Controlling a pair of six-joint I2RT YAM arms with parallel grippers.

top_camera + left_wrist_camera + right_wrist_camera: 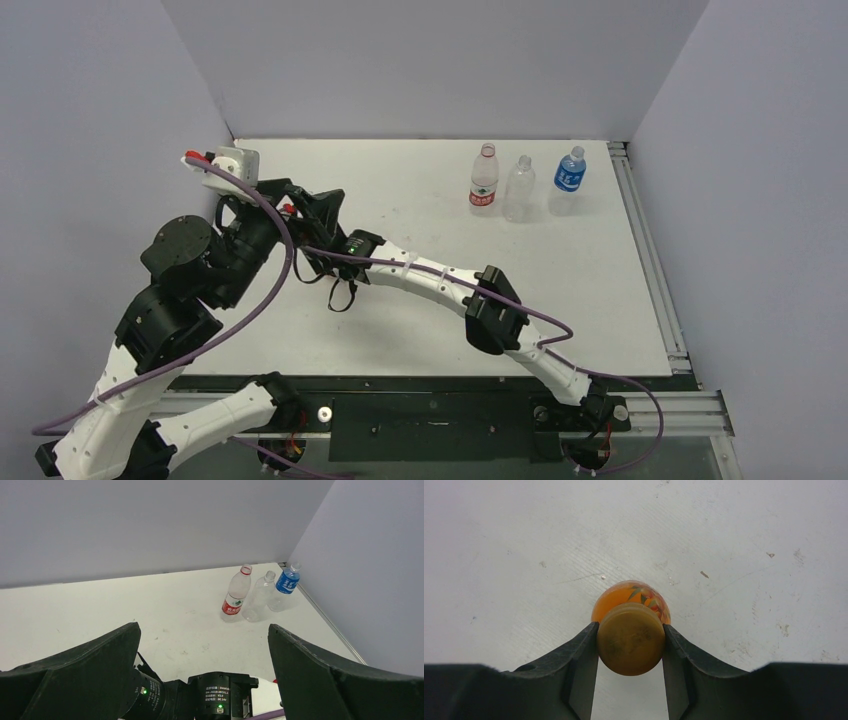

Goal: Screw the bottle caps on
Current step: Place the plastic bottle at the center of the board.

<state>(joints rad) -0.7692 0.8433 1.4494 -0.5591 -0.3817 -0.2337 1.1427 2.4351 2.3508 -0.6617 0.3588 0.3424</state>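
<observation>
In right end effector (630, 630): orange-gold cap (630, 640), clamped, atop orange bottle (624, 592); left end effector (202, 630) spread wide.

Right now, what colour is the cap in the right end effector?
Dull orange-gold cap, on an orange bottle; clearest in the right wrist view.

I'm in a lab test cell: bare grey walls (420, 60) box in a white table (400, 340), aluminium rails (650, 270) along its right edge.
</observation>
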